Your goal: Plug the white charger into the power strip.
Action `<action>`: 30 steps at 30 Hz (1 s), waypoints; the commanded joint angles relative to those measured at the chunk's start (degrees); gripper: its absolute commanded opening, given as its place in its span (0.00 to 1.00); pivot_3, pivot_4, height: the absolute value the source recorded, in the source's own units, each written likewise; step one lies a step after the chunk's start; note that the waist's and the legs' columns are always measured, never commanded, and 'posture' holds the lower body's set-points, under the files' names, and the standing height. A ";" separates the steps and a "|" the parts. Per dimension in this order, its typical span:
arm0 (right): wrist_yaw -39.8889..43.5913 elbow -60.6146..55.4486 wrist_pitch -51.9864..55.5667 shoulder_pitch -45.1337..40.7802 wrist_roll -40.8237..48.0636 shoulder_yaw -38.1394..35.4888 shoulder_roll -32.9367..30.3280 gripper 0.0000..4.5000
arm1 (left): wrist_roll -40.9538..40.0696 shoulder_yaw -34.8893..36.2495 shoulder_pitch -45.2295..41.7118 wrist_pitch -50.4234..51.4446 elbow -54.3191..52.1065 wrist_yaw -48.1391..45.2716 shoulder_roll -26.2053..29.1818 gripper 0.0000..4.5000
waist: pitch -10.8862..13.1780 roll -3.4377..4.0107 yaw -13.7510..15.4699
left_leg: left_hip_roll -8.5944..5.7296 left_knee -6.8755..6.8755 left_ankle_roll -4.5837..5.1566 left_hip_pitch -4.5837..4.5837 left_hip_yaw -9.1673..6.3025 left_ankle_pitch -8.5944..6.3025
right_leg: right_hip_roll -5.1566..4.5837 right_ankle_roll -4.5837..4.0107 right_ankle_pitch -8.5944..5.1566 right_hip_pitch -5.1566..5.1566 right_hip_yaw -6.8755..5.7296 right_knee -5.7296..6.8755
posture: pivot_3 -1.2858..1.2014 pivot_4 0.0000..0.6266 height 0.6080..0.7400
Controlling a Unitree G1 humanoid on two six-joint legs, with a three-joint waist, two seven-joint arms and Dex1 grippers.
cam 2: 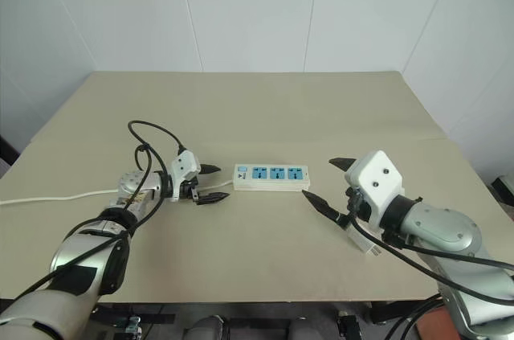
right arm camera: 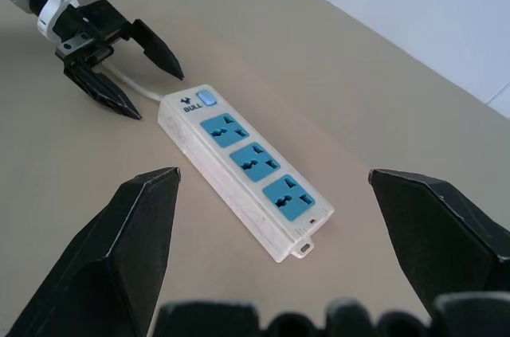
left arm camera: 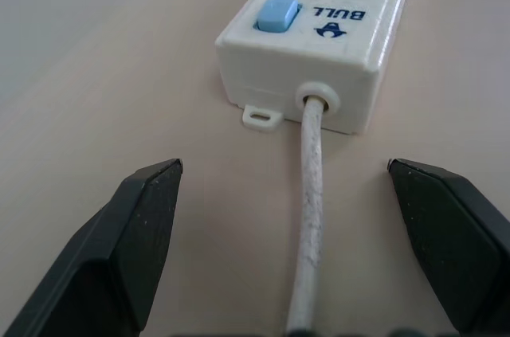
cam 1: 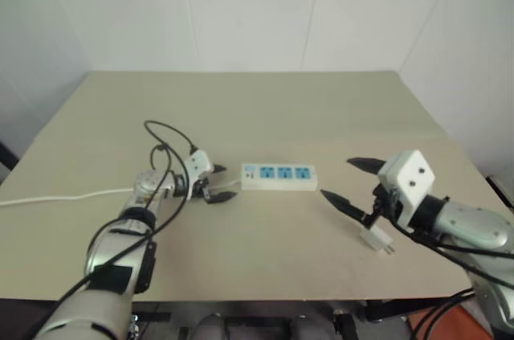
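Nearest us, toward the front edge of the tan table (cam 1: 265, 99) on its right side, we see the white charger (cam 1: 377, 239) lying flat, just under the right gripper (cam 1: 353, 182), whose two black fingers are spread wide with nothing between them. The power strip (cam 1: 279, 177) lies around the table's middle, its three blue sockets facing up. At its cord end we see the left gripper (cam 1: 218, 183), its fingers likewise wide apart and empty, straddling the thin white cord (left arm camera: 311, 217), which trails off toward the table's left edge.
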 commanded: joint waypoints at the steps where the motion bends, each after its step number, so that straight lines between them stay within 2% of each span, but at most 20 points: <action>1: -1.20 -2.55 1.09 0.19 0.31 -0.70 0.11 1.00 | 0.89 0.37 -1.24 2.23 0.42 0.62 -0.26 0.87 | 0.00 0.00 -0.05 | 0.00 0.01 0.00 0.02 0.00 0.00 | 0.00 0.00 0.00 0.01 0.00 0.02 | 0.52 0.24 1.00; 13: -1.36 0.72 1.83 -4.44 -1.06 4.65 0.23 1.00 | 1.42 0.33 -1.15 6.45 -0.23 -3.15 0.57 0.01 | -0.01 0.00 -0.49 | 0.00 0.02 -0.01 0.10 -0.01 0.01 | 0.01 0.10 -0.04 0.05 0.01 0.06 | 0.52 0.24 1.00; 19: -0.96 2.64 1.03 -6.23 -1.95 7.05 0.74 1.00 | -0.95 2.01 -1.53 5.74 -2.56 -4.72 1.23 0.01 | -0.01 0.00 -0.54 | 0.00 0.00 -0.01 0.04 -0.01 0.01 | 0.02 -0.01 0.02 0.01 0.01 0.03 | 0.52 0.24 1.00; 23: -0.70 3.44 0.28 -6.20 -2.45 7.97 1.08 1.00 | -5.23 2.96 -0.56 11.50 -10.87 -12.78 1.64 0.01 | 0.00 -0.01 -0.58 | 0.00 0.00 -0.01 -0.04 -0.02 0.01 | 0.01 -0.02 0.02 -0.06 0.01 0.02 | 0.52 0.24 1.00; 26: -0.38 4.08 -0.29 -6.13 -2.70 8.54 1.26 1.00 | -9.55 1.83 6.69 22.91 -29.70 -16.03 1.84 0.01 | -0.01 0.00 -0.61 | 0.01 -0.03 -0.01 -0.06 -0.02 0.01 | 0.01 -0.02 0.02 -0.05 0.00 0.02 | 0.52 0.24 1.00; 30: 0.51 5.67 -1.57 -6.58 -3.36 9.76 1.83 1.00 | -12.09 -0.59 20.78 42.25 -60.17 -9.92 3.60 0.01 | -0.01 0.01 -0.70 | 0.04 -0.09 -0.01 -0.05 -0.01 0.01 | -0.02 -0.03 0.02 -0.04 0.03 -0.01 | 0.52 0.24 1.00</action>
